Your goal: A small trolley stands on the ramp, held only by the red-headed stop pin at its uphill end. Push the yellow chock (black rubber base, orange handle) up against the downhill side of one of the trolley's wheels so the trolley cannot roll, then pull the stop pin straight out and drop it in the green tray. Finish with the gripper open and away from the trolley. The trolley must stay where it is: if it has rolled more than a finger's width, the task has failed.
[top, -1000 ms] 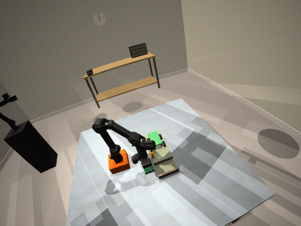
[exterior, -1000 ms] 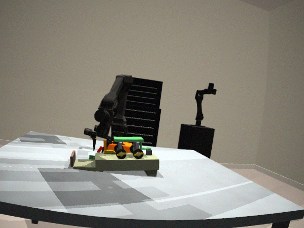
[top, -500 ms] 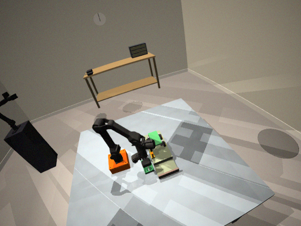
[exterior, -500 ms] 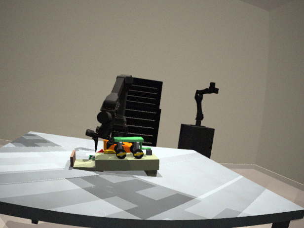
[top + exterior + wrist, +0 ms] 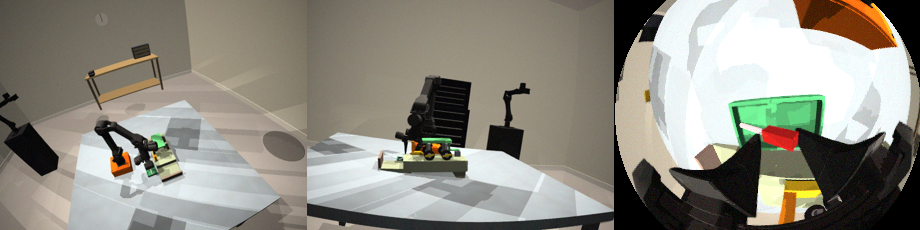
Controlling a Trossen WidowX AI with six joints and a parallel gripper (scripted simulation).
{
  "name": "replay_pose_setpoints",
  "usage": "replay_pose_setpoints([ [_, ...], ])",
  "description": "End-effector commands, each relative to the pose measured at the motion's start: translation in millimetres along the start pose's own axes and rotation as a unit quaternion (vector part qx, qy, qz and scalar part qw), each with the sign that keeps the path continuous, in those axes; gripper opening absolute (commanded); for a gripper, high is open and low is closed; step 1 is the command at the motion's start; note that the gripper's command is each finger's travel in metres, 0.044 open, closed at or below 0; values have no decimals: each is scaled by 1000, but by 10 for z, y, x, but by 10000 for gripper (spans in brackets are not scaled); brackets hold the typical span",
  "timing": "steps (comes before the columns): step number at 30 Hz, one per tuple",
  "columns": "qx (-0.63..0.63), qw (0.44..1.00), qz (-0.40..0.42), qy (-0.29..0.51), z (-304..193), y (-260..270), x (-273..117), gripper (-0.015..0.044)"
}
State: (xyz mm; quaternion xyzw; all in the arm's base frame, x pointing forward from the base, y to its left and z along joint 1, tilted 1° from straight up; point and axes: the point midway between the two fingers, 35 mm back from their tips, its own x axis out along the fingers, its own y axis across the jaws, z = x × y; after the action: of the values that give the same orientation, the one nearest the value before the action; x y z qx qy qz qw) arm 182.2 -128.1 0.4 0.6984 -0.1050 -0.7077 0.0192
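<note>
The trolley [image 5: 158, 140] [image 5: 436, 140] with a green deck stands on the ramp [image 5: 170, 169] [image 5: 436, 166]. The yellow chock [image 5: 416, 153] [image 5: 803, 187] with its orange handle is at a wheel's downhill side and looks to touch it; its rubber base cannot be made out. The stop pin [image 5: 780, 137] lies slanted across the green tray [image 5: 776, 98] [image 5: 399, 158], its pale shaft inside and its red head at the wall nearest the ramp; whether the head rests on that wall is unclear. My gripper [image 5: 777, 134] [image 5: 411, 152] is open just above the tray, its fingertips either side of the red head, holding nothing.
A brown end board [image 5: 172, 176] [image 5: 380, 160] stands at the ramp's low end. A small grey block [image 5: 457, 154] is at its uphill end. The arm's orange base [image 5: 122, 168] [image 5: 839, 22] stands on the other side of the tray from the ramp.
</note>
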Motion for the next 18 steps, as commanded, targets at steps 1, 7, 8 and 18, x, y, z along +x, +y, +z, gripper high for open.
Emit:
replay_pose_setpoints([
  [1,3,1000,3,0,1,-24,19,190],
  [7,3,1000,2,0,1,-60,40,190],
  [8,3,1000,2,0,1,-66,44,190],
  [18,3,1000,2,0,3,-120,87,190],
])
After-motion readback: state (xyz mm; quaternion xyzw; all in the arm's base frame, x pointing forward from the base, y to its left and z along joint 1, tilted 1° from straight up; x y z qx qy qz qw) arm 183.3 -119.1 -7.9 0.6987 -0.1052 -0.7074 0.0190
